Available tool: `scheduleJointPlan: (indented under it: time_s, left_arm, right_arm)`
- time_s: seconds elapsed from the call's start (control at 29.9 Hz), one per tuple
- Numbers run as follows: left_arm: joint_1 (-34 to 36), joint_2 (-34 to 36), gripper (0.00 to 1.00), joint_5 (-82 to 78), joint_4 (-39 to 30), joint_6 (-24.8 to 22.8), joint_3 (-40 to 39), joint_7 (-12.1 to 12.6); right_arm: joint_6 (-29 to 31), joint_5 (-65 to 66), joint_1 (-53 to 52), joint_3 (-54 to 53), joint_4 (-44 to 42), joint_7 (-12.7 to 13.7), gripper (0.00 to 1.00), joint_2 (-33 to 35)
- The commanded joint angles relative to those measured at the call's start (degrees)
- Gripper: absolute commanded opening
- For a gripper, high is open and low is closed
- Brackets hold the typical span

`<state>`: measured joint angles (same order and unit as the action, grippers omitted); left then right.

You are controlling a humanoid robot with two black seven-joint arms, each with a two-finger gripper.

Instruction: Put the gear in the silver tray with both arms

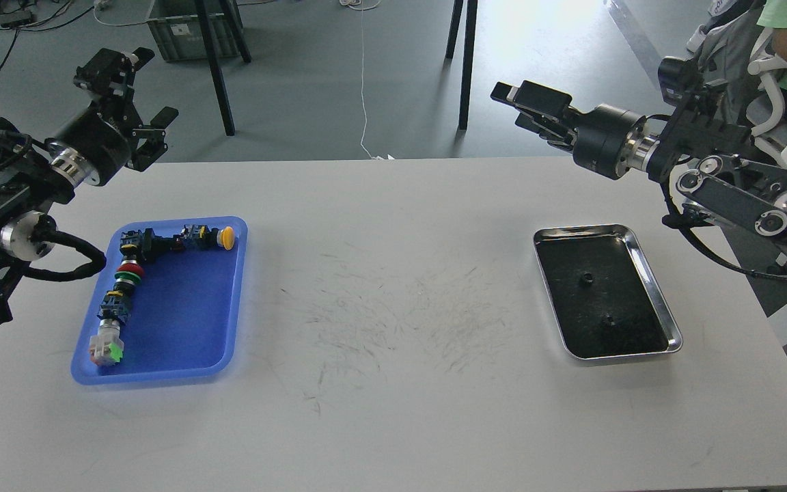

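Left gripper [151,102], black and two-fingered, hangs above the far left edge of the white scuffed table [380,383] with its fingers spread wide and nothing between them. Below it lies the blue plastic tray [229,328], holding a bent row of push-button switches [135,270] with yellow, red, green and clear caps. Well to the right sits the shallow silver metal tray [660,301] with its dark reflective bottom; two small dark gear-like pieces [587,278] rest inside, apart from each other. Above the tray's far side, the right gripper [520,106] hovers with its fingers wide open, holding nothing.
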<state>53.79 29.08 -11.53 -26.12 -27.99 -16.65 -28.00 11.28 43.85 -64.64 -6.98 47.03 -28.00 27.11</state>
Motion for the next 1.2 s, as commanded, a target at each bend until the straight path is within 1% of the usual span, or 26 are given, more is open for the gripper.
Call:
scheduleJointPlan:
  time_s: [0.0,0.17,0.3,0.37,0.47,0.57,0.67,0.74,0.8,0.84,0.87,0.9,1.0,1.1,1.17]
  left_arm:
    - [0.09,-0.69,0.99,0.19,0.54,-0.01,-0.23,0.0]
    - [0.09,-1.83,0.99,0.37,0.98,-0.01,-0.49,0.0]
    - [0.0,-3.06,0.99,1.33,1.16,-0.01,-1.1,0.0]
    - [0.09,-3.15,0.99,1.51,1.77,-0.01,-1.28,0.0]
    - [0.18,-3.67,0.99,2.03,4.92,-0.01,-1.63,0.0]
    - [0.18,-6.57,0.99,2.3,7.92,-0.01,-1.98,0.0]
    - [0.7,-7.81,0.99,2.74,8.1,-0.01,-2.51,0.0]
    - [1.49,-7.72,0.99,4.67,8.1,-0.01,-5.05,0.0]
    - [1.41,-8.16,0.99,5.63,9.41,-0.01,-6.29,2.32]
    - [1.67,-8.94,0.99,6.08,9.59,-0.01,-6.64,3.21]
    - [1.67,-10.17,0.99,6.17,9.51,-0.01,-6.82,3.56]
    - [1.67,-11.22,0.99,6.43,10.03,-0.01,-6.99,3.57]
    - [1.23,-11.32,0.99,6.69,10.12,-0.01,-7.61,3.74]
    - [1.06,-11.32,0.99,7.4,10.21,-0.01,-7.96,3.74]
    - [1.06,-11.32,0.99,7.49,10.3,-0.01,-8.14,3.74]
  right_arm:
    - [-1.52,-7.18,1.71,-2.6,-3.07,0.0,0.94,-3.28]
    - [-2.32,-20.62,1.89,-2.78,-4.67,0.0,0.94,-3.99]
    - [-4.6,-30.21,2.24,-3.74,-4.84,0.0,0.95,-5.13]
    - [-5.13,-31.28,2.33,-4.53,-5.28,0.0,0.98,-6.01]
    - [-5.31,-31.19,2.41,-4.19,-5.9,0.0,0.98,-7.68]
    - [-5.13,-31.28,3.29,-4.8,-5.72,0.0,0.98,-8.65]
    - [-4.69,-32.07,3.82,-5.41,-5.98,0.0,0.98,-9.53]
    - [-4.16,-33.56,4.43,-6.29,-5.72,0.0,0.98,-10.14]
    - [-4.08,-36.8,5.84,-7.78,-5.81,0.0,0.98,-10.49]
    - [-3.81,-38.99,6.19,-9.01,-5.81,0.0,0.98,-10.67]
    - [-3.73,-40.58,6.46,-10.06,-5.98,0.0,0.98,-10.76]
    - [-3.72,-41.99,6.63,-11.03,-5.99,0.0,0.98,-11.02]
    - [-3.72,-43.06,7.34,-12.53,-6.07,0.4,0.98,-12.07]
    - [-3.55,-45.6,7.6,-13.85,-5.98,1.8,0.98,-12.43]
    - [-3.72,-46.31,7.86,-14.03,-6.07,2.25,0.99,-12.61]
